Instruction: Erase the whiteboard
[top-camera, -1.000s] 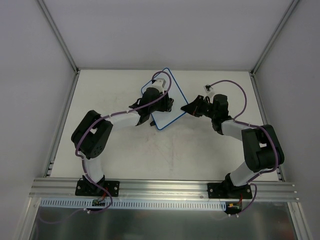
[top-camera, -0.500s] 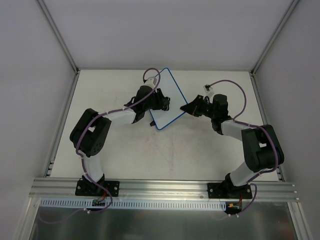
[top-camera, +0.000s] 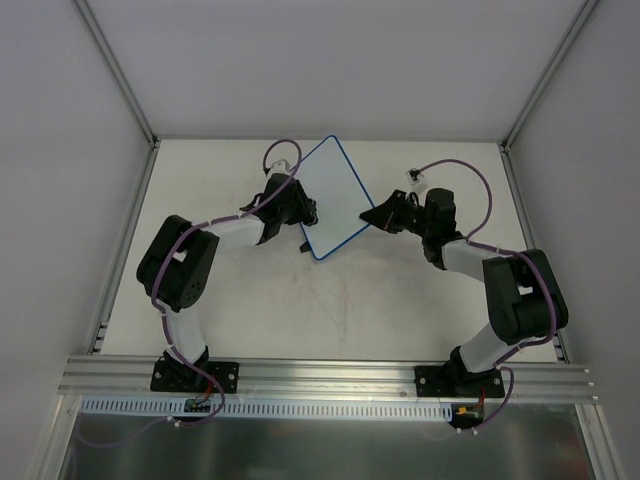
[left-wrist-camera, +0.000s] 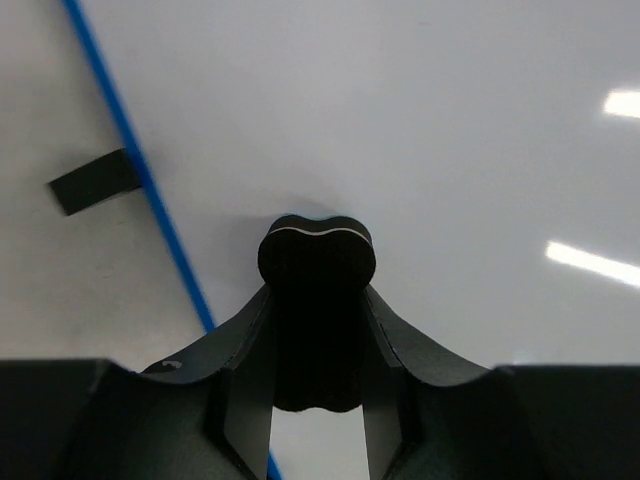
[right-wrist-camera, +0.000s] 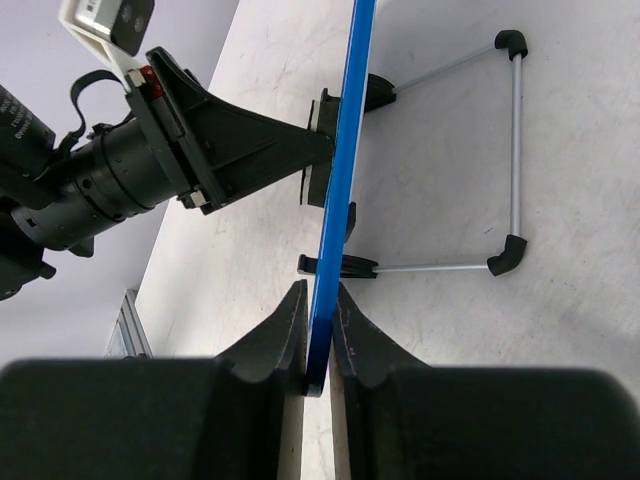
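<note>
The whiteboard (top-camera: 335, 190) stands tilted on its stand, blue-rimmed, and its white face (left-wrist-camera: 420, 120) shows no marks. My left gripper (top-camera: 307, 212) is shut on a small black eraser (left-wrist-camera: 317, 255), which presses against the board near its left blue rim (left-wrist-camera: 130, 150). My right gripper (top-camera: 373, 217) is shut on the board's right edge. In the right wrist view that blue edge (right-wrist-camera: 345, 150) sits pinched between my right gripper's (right-wrist-camera: 320, 305) jaws. On the far side of the board the left gripper (right-wrist-camera: 250, 150) holds the eraser (right-wrist-camera: 322, 150) to it.
A wire stand (right-wrist-camera: 515, 150) with black feet props the board from behind on the white table (top-camera: 400, 300). One black foot (left-wrist-camera: 92, 182) shows beside the rim in the left wrist view. Grey walls and metal posts enclose the table on three sides.
The left gripper has slid the eraser across the board's face from its upper part toward its lower left edge. The right gripper and the board have not moved.
</note>
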